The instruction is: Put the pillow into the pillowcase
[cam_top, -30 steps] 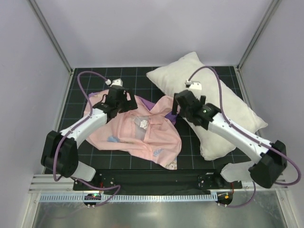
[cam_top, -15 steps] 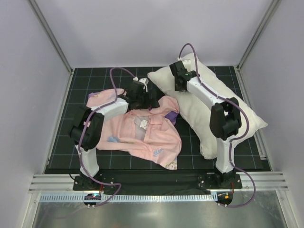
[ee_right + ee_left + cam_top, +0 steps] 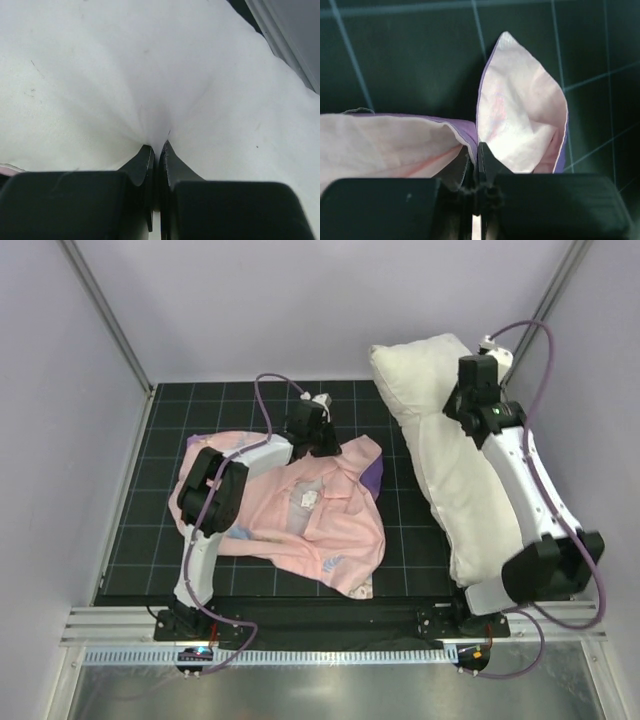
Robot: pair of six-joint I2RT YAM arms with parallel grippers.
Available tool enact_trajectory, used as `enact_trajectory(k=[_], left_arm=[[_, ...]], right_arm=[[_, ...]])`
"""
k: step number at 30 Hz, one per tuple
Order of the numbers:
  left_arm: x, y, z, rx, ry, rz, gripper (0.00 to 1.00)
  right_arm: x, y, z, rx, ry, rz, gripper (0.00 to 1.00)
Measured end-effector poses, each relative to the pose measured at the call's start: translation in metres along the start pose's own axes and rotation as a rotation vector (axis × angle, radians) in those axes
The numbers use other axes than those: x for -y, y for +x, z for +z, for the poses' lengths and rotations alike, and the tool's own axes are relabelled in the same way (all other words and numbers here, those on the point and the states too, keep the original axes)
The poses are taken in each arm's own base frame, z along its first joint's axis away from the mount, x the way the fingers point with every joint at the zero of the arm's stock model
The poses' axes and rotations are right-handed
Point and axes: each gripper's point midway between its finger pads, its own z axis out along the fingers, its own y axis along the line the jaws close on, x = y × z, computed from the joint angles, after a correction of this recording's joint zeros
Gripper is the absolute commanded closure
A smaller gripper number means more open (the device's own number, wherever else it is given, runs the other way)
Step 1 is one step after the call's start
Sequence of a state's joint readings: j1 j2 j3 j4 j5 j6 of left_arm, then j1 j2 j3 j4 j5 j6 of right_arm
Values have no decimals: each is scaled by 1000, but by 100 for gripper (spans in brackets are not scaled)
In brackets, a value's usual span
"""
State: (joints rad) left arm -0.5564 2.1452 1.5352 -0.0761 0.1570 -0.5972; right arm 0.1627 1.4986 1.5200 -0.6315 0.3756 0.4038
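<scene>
The pillowcase (image 3: 290, 515) lay crumpled on the table (image 3: 165, 430), left of centre, with the left gripper (image 3: 477, 150) clamped on its far hem. To its right lay the pillow (image 3: 450, 490), the right gripper (image 3: 159, 150) pinching its fabric near the far end.

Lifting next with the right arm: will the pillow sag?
Probably sags: the right gripper pinches only a small fold of the pillow, fabric puckering toward the jaws. Likely light for its bulk; it looks plump, stuffed.
</scene>
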Motion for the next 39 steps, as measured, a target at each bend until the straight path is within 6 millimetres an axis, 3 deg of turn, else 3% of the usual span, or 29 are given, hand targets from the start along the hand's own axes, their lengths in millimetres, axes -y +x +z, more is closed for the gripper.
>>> enact_trajectory(k=[1,2,4,5,8,12,16,20,24,26,27,28,31,34,39], left_arm=[[2,-6,4,12,3,3,87],[5,-15,8,27,2,6,69],[9,-31,16,59,-1,16,56],[11,-41,20,79,-3,18,35],[17,-67,25,119,-23,46,13],[24,-97,12,145,-55,92,6],[12,-104,-15,143,-145,131,5],[-9,-96,-65,131,-264,146,5],[-18,-81,-136,155,-334,140,1],[-17,-73,-170,186,-332,124,0],[-17,-69,-185,205,-327,110,0],[-18,-62,-198,215,-325,90,0],[-23,-42,-221,247,-304,51,1],[-39,-17,-232,253,-323,6,0],[-77,13,-253,317,-444,-82,0]], right_arm=[[7,-6,-15,29,-7,17,96],[11,-8,-28,47,-21,27,96],[13,-3,-51,63,-75,36,96],[13,3,-57,57,-100,35,96],[6,30,-72,20,-210,21,96],[-7,78,-85,-57,-363,-10,96],[-17,114,-106,-126,-503,-47,96],[-24,134,-122,-158,-582,-72,96],[-23,158,-128,-205,-614,-96,96],[-20,167,-130,-221,-618,-98,85],[-19,171,-132,-227,-625,-96,55],[-18,175,-135,-234,-633,-85,37],[-16,179,-150,-217,-687,-63,1],[-24,177,-171,-193,-787,-61,0],[-73,172,-215,-213,-997,-191,0]])
